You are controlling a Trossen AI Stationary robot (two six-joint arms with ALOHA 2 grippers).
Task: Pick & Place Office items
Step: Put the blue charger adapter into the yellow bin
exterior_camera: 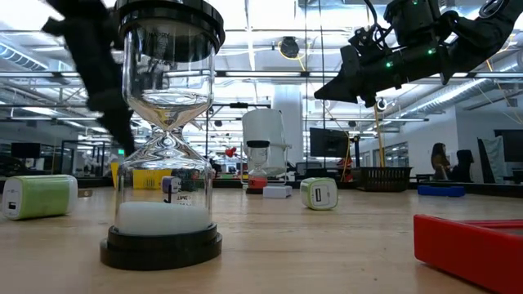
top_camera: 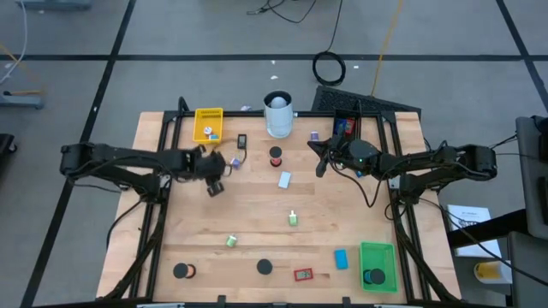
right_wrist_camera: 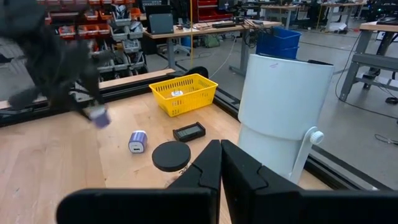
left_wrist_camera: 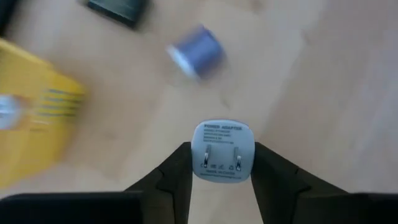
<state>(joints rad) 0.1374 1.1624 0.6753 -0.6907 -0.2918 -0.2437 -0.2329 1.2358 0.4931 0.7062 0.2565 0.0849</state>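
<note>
Pick step in hand. Left gripper closed around a white power adapter, prongs facing the wrist camera, fingers pressed on both its sides; appears lifted off the wood, though contact with the table cannot be ruled out. In the high view, left gripper over the table's left-middle, just in front of the yellow tray. Blue-purple power adapter and dark flat piece lying on the table nearby, tray edge close. Right gripper clenched, empty, parked high at the right rear beside the white cylinder; black-capped hourglass on the table ahead of it. Other items scattered toward the front, well apart: green ones, blue block, red clip, hourglasses; green tray at front right. Next, probably: carry the adapter over a tray, the yellow one nearest, keep it level, release only once inside the rim. Risk: small smooth body, could twist or slip in the grip.
</note>
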